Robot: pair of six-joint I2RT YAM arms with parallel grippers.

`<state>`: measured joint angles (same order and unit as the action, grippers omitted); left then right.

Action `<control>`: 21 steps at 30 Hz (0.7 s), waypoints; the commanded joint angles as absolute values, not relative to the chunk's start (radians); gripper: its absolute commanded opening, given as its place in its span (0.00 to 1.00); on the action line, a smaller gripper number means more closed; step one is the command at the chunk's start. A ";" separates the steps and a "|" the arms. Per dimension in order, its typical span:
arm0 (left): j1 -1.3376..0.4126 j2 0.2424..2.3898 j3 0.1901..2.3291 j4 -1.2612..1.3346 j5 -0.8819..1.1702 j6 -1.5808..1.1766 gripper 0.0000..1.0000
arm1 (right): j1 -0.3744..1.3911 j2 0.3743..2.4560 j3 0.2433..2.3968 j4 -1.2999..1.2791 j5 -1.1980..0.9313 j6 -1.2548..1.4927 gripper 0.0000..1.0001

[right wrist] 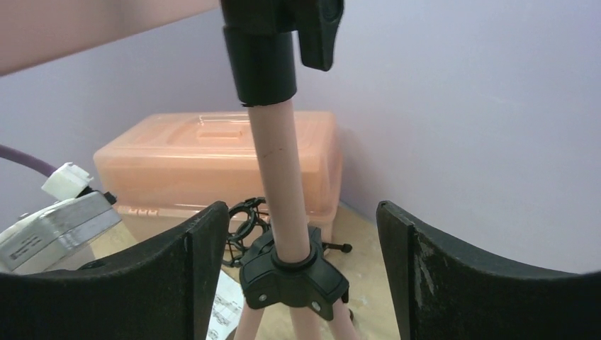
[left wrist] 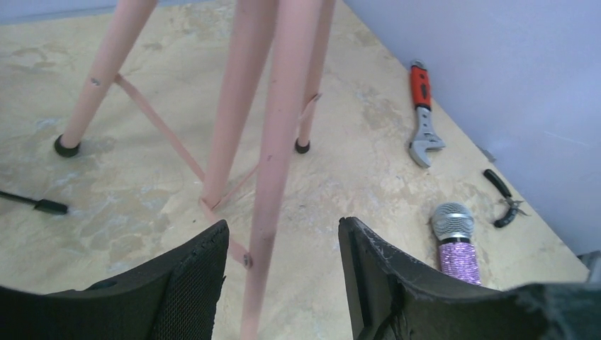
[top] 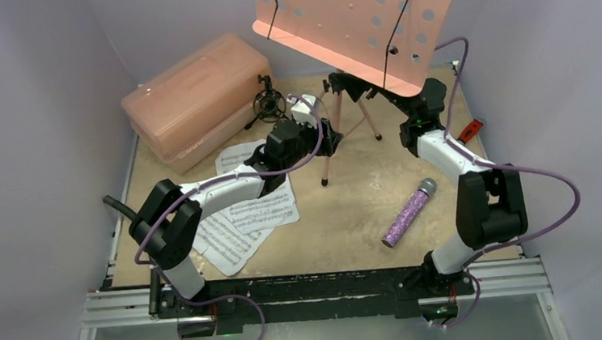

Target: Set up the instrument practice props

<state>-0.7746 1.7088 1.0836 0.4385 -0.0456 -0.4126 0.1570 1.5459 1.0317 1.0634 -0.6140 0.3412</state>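
The pink music stand [top: 359, 19] stands upright on its thin tripod legs at the back centre. My left gripper [top: 328, 139] is open low down, its jaws either side of one leg [left wrist: 273, 177] with gaps on both sides. My right gripper [right wrist: 305, 227] is open around the stand's pole [right wrist: 280, 184], just above the black hub [right wrist: 294, 276], without touching it. Two sheet-music pages [top: 244, 215] lie flat under the left arm. The glittery purple microphone [top: 408, 212] lies on the table at the front right. The black shock-mount mini tripod [top: 268, 103] sits by the case.
A big pink plastic case [top: 195, 97] stands at the back left. A red-handled wrench [left wrist: 423, 113] and black pliers [left wrist: 503, 198] lie along the right wall. Lilac walls close in the table on the left, back and right.
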 commanded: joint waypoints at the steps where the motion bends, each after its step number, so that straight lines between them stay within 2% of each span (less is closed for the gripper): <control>1: -0.764 1.733 1.085 0.547 0.054 -0.442 0.56 | 0.161 1.596 1.127 1.208 -0.680 0.406 0.75; 7: -0.763 1.795 1.126 0.546 0.087 -0.445 0.49 | 0.164 1.677 1.205 1.257 -0.716 0.472 0.63; 12: -0.764 1.824 1.140 0.570 0.084 -0.446 0.33 | 0.163 1.706 1.235 1.266 -0.741 0.496 0.52; 19: -0.769 1.856 1.181 0.557 0.112 -0.446 0.05 | 0.163 1.739 1.285 1.243 -0.806 0.506 0.07; 21: -0.776 1.861 1.190 0.552 0.113 -0.448 0.00 | 0.163 1.752 1.299 1.255 -0.822 0.521 0.00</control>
<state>-0.7574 1.8442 1.1378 0.5148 0.0616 -0.4042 0.1619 1.7447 1.2358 1.2175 -0.8059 0.4507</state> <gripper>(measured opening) 0.181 0.131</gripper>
